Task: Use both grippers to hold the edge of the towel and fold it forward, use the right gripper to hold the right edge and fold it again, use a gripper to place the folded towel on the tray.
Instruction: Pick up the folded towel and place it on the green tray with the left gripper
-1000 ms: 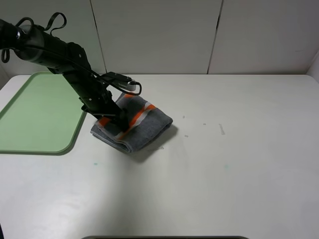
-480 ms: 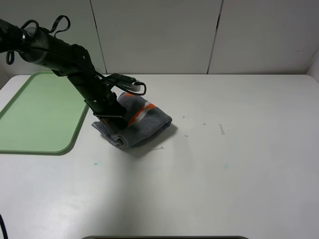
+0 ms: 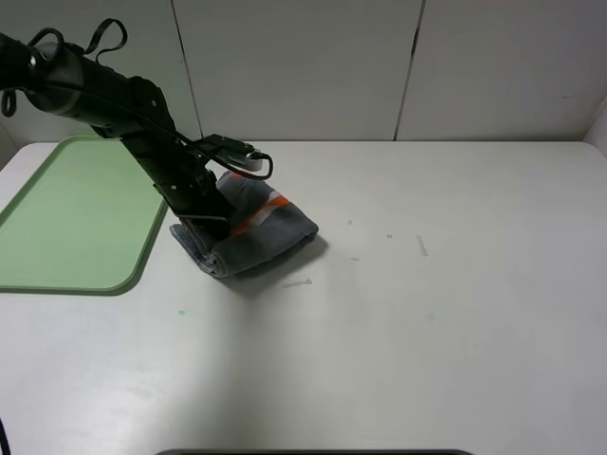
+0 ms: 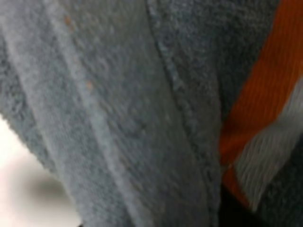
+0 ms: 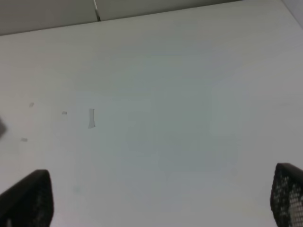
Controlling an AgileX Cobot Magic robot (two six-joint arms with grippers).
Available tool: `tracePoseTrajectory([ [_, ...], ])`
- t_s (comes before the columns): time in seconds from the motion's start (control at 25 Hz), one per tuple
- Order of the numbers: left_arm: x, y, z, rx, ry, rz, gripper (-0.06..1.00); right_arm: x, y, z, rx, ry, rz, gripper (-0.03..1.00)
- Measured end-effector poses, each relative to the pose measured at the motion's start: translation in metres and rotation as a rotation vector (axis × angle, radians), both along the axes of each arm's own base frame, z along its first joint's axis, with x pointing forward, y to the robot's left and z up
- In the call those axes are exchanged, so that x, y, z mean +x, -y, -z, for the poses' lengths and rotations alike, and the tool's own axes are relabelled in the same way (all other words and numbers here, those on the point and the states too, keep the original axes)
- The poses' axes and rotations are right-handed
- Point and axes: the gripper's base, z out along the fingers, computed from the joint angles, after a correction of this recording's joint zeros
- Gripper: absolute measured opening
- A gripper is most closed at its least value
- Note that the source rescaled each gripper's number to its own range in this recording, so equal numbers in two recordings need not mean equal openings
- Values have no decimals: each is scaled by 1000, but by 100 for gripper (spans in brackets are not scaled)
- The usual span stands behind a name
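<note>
Since half a second ago I see the folded towel (image 3: 248,229) dragged slightly toward nine o'clock, nearer the green tray (image 3: 76,213). My left gripper (image 3: 211,220) looks clamped on its near corner, though cloth hides the jaws. My right gripper (image 5: 161,198) stands wide open, empty. No readable writing.

Left arm (image 3: 114,100): black, tubular, glossy; looped black cables at rear. Right pincer (image 5: 151,198): black fingertips, mesh-textured pads.
</note>
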Motion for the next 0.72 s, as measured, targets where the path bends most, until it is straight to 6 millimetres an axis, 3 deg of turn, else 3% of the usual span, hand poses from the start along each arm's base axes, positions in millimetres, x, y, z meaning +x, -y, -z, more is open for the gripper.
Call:
tracePoseTrajectory([
  [0.36, -1, -45, -52, 38, 15, -63, 21, 0, 0, 0, 1, 0, 0, 100],
  [0.72, 1, -107, -54, 50, -60, -180, 21, 0, 0, 0, 1, 0, 0, 100],
])
